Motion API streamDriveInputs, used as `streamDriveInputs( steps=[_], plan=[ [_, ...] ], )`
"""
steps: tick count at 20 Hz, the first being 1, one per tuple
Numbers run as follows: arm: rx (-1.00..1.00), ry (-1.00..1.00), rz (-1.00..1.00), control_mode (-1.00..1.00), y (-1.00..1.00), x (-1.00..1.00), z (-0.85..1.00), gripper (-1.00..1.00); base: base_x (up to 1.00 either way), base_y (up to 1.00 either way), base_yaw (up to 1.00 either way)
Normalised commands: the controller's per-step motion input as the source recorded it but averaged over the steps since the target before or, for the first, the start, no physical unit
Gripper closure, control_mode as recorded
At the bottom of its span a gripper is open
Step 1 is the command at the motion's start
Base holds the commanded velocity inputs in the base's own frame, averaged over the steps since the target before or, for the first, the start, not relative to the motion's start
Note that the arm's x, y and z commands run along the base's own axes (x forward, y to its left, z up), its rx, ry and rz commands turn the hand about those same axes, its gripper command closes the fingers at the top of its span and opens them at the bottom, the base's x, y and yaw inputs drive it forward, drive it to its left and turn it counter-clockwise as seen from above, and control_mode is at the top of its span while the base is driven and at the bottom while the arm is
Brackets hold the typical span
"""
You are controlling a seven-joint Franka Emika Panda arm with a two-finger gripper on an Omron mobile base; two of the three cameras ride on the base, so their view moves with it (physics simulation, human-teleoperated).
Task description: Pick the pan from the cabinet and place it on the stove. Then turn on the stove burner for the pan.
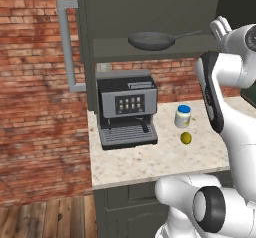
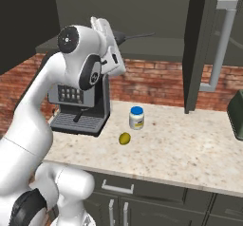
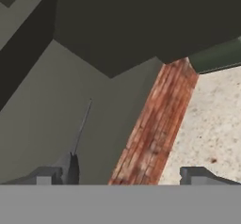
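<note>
The pan (image 1: 152, 40) lies on the shelf of the open cabinet (image 1: 115, 12), its long thin handle pointing right. My gripper (image 1: 219, 27) hovers open in front of the pan and its handle, at shelf height, holding nothing. From the right base view, the gripper (image 2: 100, 24) is raised in front of the cabinet (image 2: 156, 6), and the pan's handle (image 2: 138, 35) sticks out past it. In the hand view the thin handle (image 3: 83, 127) runs along the cabinet shelf (image 3: 37, 119) toward my left fingertip (image 3: 45, 176). The stove is out of view.
A coffee machine (image 1: 125, 111) stands on the speckled counter (image 1: 150, 162) under the shelf. A blue-lidded jar (image 1: 183, 116) and a small yellow-green fruit (image 1: 186, 138) sit beside it. The cabinet doors (image 2: 201, 44) hang open on both sides, with long bar handles (image 1: 67, 47).
</note>
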Motion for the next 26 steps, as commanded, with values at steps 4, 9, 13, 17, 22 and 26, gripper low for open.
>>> streamDriveInputs(
  steps=[4,9,13,17,22,26],
  plan=[
    [0.08,0.0,0.06,-1.0,-0.2,0.48,0.14,-1.0,0.0,0.0,0.0],
    [0.11,-0.01,0.08,-1.0,-0.27,0.24,0.05,-1.0,0.0,0.0,0.0],
    [0.11,0.0,0.04,-1.0,-0.18,0.23,0.0,-1.0,0.0,0.0,0.0],
    [0.11,0.0,0.06,-1.0,-0.01,0.39,0.0,-1.0,0.0,0.0,0.0],
    [0.11,0.0,0.08,-1.0,0.01,0.43,0.0,-1.0,0.0,0.0,0.0],
    [0.1,-0.01,0.09,-1.0,0.0,0.4,-0.01,-1.0,0.0,0.0,0.0]
  ],
)
